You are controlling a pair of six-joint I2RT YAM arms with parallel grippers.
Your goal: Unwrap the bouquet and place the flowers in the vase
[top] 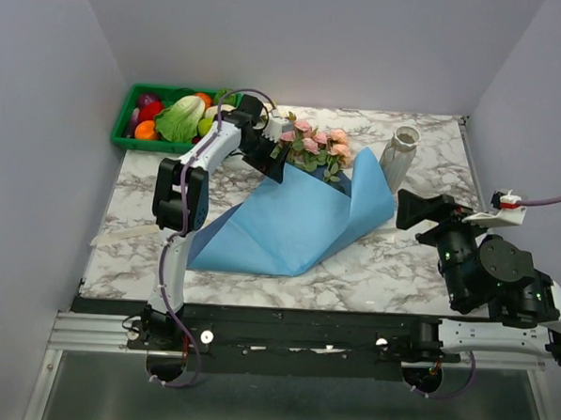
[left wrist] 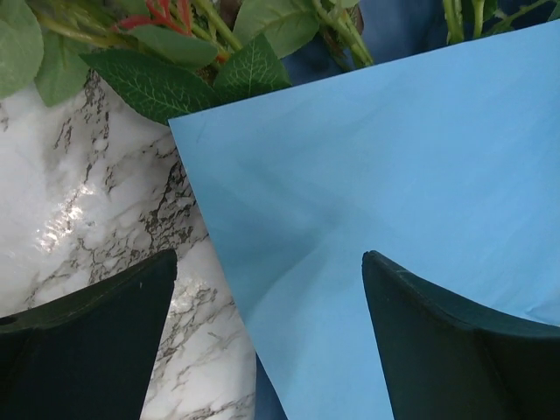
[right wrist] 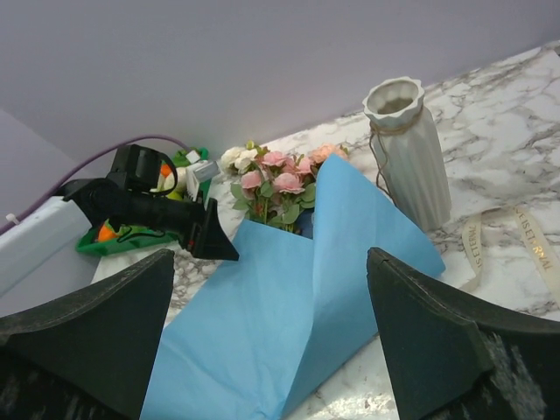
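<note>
The left gripper (left wrist: pixel 269 262) fills its own camera, jaws spread wide and holding nothing, poised over the far left edge of the blue paper (top: pixel 289 225), just short of the leaves. The right gripper (right wrist: pixel 271 254) is equally wide and empty, well back at the near right. The ribbon (right wrist: pixel 516 236) lies loose beside the vase (top: pixel 399 152) but the sheet is still folded over the stems, so unwrapping isn't done yet. The flowers (top: pixel 314 141) rest on the sheet's far end. The next move calls for pinching the paper's edge and lifting it. A raised paper flap stands just beside the vase, the green crate (top: pixel 140 104) crowds the left arm, and bare table (top: pixel 391 263) lies open at the near right
</note>
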